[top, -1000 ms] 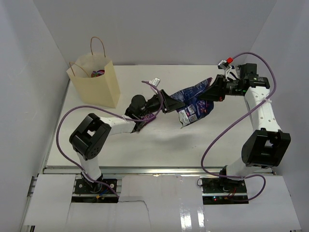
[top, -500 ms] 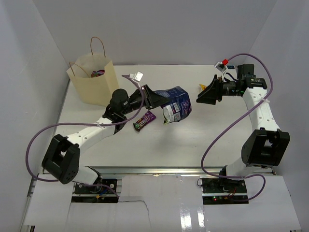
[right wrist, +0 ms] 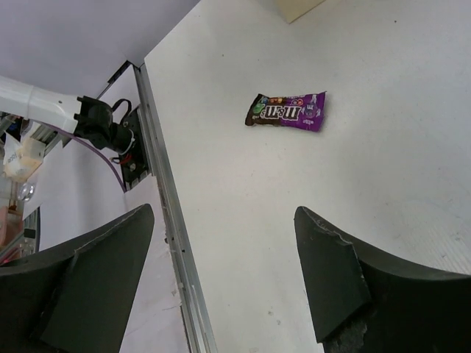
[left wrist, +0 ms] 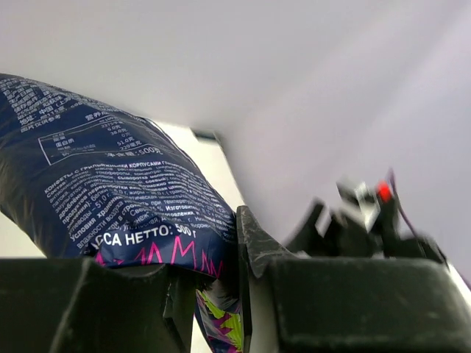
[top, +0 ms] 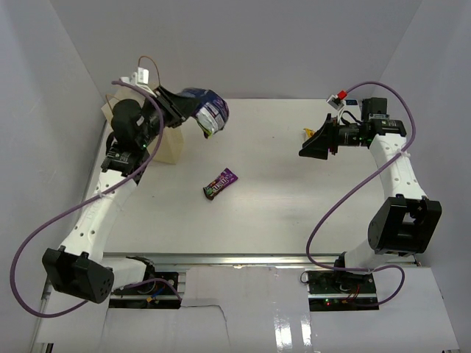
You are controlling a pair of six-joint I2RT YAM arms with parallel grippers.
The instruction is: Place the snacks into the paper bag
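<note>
Left hand [top: 182, 112]: clamped on one end of the big dark-blue foil chip bag [top: 207, 107]; raised well off the counter
Chip bag: hangs in the air just beside the upper edge of the cream-beige upright paper bag [top: 171, 144], on its right side; not inside it
Paper bag: stands at the far left corner of the white counter [top: 294, 213]; largely hidden behind the left arm
Right hand [top: 307, 145]: fingers wide apart, holding nothing; hovers over the counter's far right
Purple candy packet [top: 220, 183]: lies flat mid-counter; well apart from both hands
</note>
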